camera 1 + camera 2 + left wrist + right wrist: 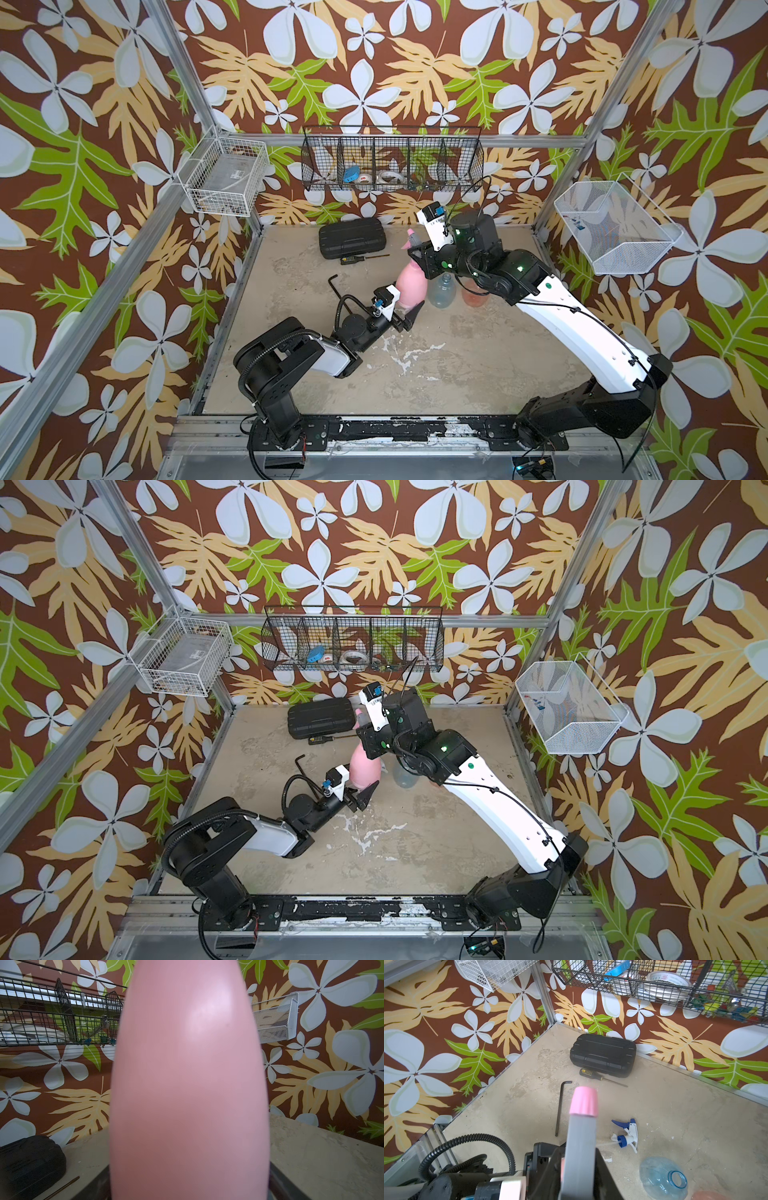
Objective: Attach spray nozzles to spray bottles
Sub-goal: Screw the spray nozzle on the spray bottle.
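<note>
— stained beige tabletop (457, 365), flowered walls (374, 62). where's the opaque pink cone-shaped bottle (409, 286)?
— upright mid-table, the left gripper (406, 311) clamped round its base.
— and the right gripper (417, 253)?
— closed on the pink and grey trigger nozzle (413, 239) above the neck; clear bluish bottle (442, 291) just right.

Both top views look down from high over the near edge, taking in the whole table (457, 365) and the back wall (374, 83). My left wrist camera sits almost against the pink bottle (189, 1084), facing that wall. My right wrist camera looks down past the pink and grey nozzle (581, 1126) toward the black case (603, 1054), which every view shares.
</note>
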